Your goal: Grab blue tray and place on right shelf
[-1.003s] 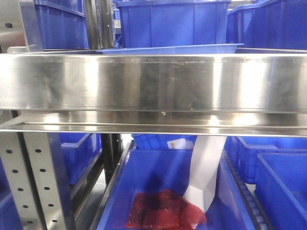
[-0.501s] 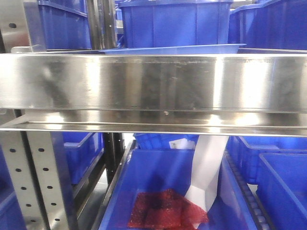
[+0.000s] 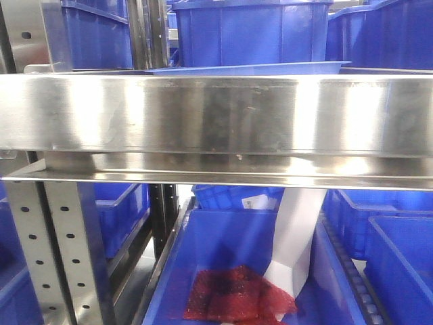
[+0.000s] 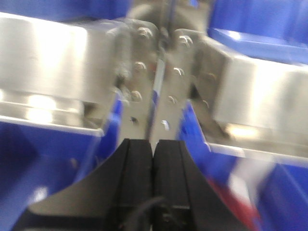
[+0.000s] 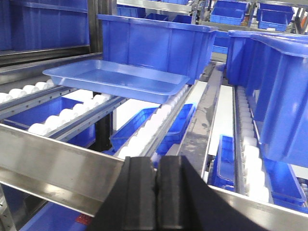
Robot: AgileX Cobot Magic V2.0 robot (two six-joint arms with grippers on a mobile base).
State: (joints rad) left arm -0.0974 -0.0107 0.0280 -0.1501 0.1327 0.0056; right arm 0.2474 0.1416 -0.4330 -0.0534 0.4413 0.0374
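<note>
Blue tray [image 5: 115, 79] sits on the shelf rollers beyond the front rail [image 5: 57, 168], up and left of the right hand [image 5: 158, 192], long axis across; both hands pinched closed, empty; left hand [image 4: 153, 163] faces the uprights, so right looks nearer.

The blue tray [image 5: 115, 79] rests on the left shelf [image 5: 62, 171] rollers beyond the closed, empty right claw [image 5: 157, 175].
</note>
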